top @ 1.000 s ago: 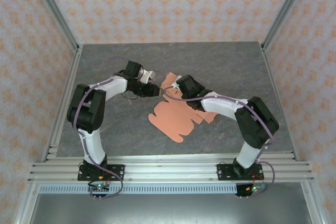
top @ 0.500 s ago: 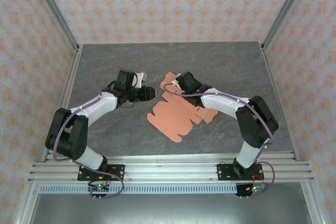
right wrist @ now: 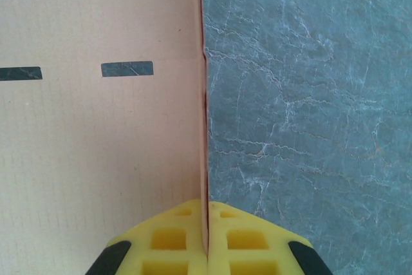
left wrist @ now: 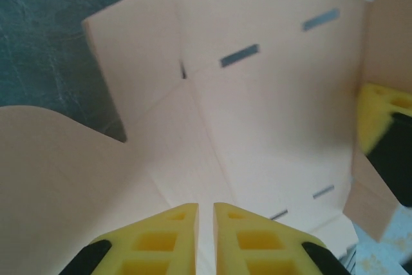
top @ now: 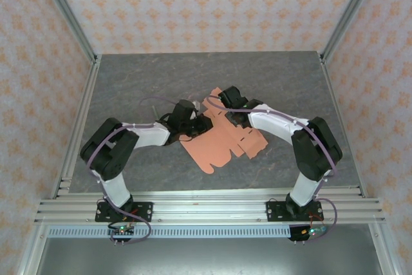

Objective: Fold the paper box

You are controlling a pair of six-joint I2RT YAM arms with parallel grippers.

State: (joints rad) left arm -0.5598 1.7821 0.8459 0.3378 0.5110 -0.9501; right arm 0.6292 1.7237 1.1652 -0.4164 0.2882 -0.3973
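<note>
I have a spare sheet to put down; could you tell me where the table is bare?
Bare table runs along the far wall; a thin strip lies between the paper box and the front rail. Crowded middle: left gripper and right gripper sit at the card.

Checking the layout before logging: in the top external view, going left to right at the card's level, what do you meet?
left arm's elbow → paper box → right arm's elbow
</note>
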